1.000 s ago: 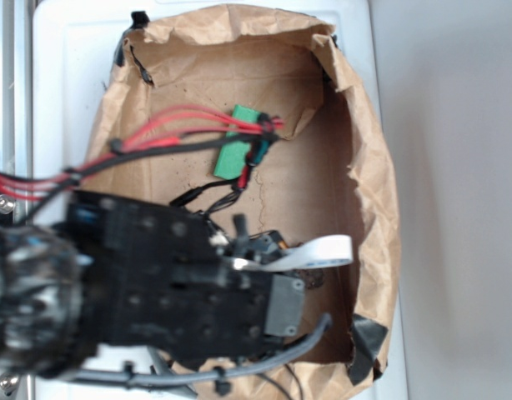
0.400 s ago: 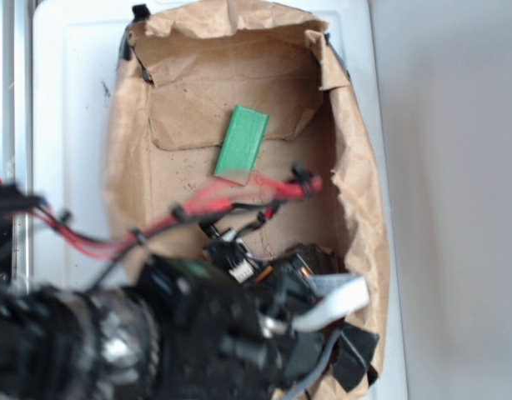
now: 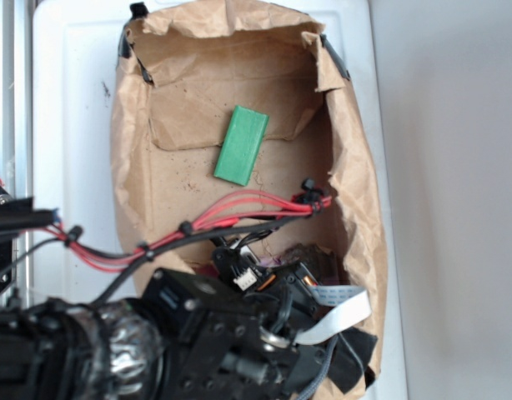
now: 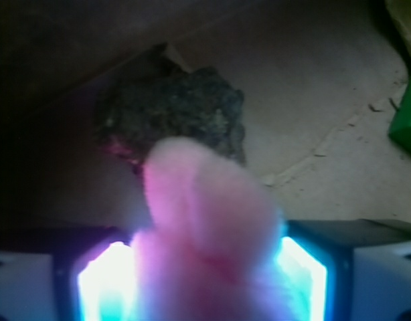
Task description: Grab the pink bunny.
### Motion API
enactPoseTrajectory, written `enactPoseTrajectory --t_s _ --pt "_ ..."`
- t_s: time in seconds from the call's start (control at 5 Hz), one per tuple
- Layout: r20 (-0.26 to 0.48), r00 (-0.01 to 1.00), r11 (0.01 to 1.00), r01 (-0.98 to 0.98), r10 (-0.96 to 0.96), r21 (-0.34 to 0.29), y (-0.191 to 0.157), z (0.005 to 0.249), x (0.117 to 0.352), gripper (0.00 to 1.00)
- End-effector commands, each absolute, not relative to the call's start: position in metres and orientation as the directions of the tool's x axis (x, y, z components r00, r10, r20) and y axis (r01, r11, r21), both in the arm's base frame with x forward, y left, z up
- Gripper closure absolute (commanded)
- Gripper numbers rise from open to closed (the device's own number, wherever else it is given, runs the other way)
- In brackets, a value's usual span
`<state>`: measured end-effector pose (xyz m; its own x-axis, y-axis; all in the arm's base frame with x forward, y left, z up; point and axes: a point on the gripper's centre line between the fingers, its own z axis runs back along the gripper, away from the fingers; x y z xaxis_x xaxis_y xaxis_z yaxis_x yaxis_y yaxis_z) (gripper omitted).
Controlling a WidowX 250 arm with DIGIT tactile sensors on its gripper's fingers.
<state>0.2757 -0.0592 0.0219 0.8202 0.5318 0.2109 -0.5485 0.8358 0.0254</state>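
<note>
**One bunny between the glowing pads: arm now low in the bag's lower right**

One second back, arm sprawled across the lower left of the overhead frame, red wires draped over the green block [image 3: 241, 145]. Now shifted down and right, block fully uncovered in the upper middle of the paper bag [image 3: 356, 208], wires [image 3: 239, 208] strung across the bag's middle instead. Gripper [image 4: 204, 264] itself hidden in the overhead view under the arm's black body at the lower centre.

In the wrist view, pink bunny [image 4: 202, 234] filling the lower centre, rising between two brightly lit pads [image 4: 102, 284] at the lower left and lower right. Plush pressed against both pads on its flanks, so judged pinched rather than merely framed, though blur and glare leave the contact edges soft. Brown lump [image 4: 172, 114] just behind the bunny, upper centre, possibly touching its top; cannot tell.

Meaning for the task: approach apparently finished and grasp probably made. Likely remaining: lift clear without dragging the lump along.
</note>
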Motion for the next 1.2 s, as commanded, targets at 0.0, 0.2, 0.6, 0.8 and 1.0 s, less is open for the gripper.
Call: enactPoseTrajectory --t_s 0.0,0.2,0.6,0.8,1.0 --pt "0.134 0.894 0.904 -0.416 0.426 -0.098 -0.012 0.075 0.273 1.00" --pt "0.156 0.906 0.919 -0.379 0.393 -0.112 0.004 0.090 0.271 1.00" --pt "0.277 0.949 0.987 -0.159 0.152 0.004 0.032 0.142 0.274 1.00" --pt "0.373 0.926 0.982 -0.121 0.059 0.144 0.034 0.168 0.280 1.00" --pt "0.381 0.924 0.961 -0.138 0.037 0.240 0.027 0.184 0.279 1.00"
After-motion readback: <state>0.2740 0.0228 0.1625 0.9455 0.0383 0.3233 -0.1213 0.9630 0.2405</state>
